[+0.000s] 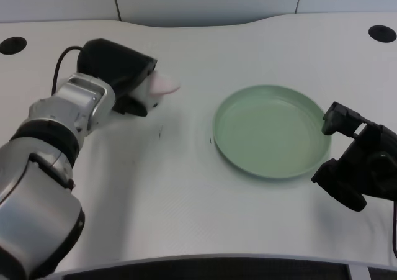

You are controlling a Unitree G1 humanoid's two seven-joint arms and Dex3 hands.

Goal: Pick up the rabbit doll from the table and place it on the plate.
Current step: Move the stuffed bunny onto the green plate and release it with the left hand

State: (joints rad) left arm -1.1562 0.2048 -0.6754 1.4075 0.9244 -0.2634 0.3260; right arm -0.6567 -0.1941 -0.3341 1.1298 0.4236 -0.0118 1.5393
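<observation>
My left hand (118, 72) grips the rabbit doll (158, 87), a small white and pink toy whose pink end sticks out to the right of the black fingers. Hand and doll are raised off the table at the upper left; most of the doll is hidden inside the grip. The green round plate (231, 144) lies on the white table to the right of the doll, with nothing on it.
My right hand (360, 162) rests at the plate's right rim. Two black round holes (12, 45) (380, 33) sit at the table's far corners. A small dark mark (160, 132) shows on the table below the doll.
</observation>
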